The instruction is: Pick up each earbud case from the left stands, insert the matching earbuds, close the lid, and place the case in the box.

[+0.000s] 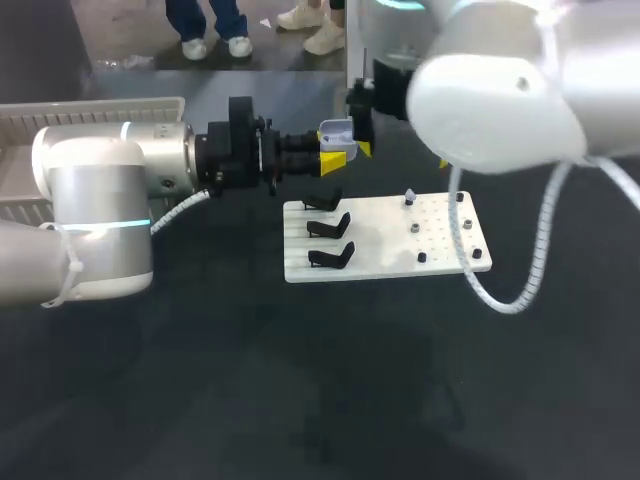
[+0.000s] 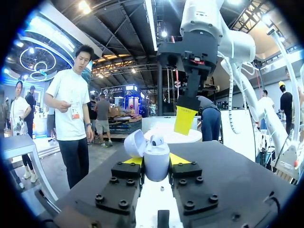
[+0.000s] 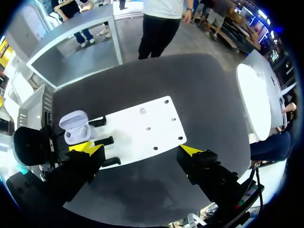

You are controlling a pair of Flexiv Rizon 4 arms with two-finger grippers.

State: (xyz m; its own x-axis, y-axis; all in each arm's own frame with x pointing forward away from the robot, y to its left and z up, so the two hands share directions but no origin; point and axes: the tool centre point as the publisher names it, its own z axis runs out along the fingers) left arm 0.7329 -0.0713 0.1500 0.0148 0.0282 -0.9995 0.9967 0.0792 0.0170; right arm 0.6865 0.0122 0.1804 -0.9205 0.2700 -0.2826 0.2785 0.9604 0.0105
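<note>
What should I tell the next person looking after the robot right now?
Left fingers: shut on the pale lilac plastic earbud case, which has its lid open and is held off the table.
Right fingers: open, empty, close by the case.
Done: the case is off the three black stands, which are all bare, and one white earbud sits inside it.
Left: I cannot confirm a second earbud. The lid needs closing, then the case goes into the grey ribbed box.
</note>
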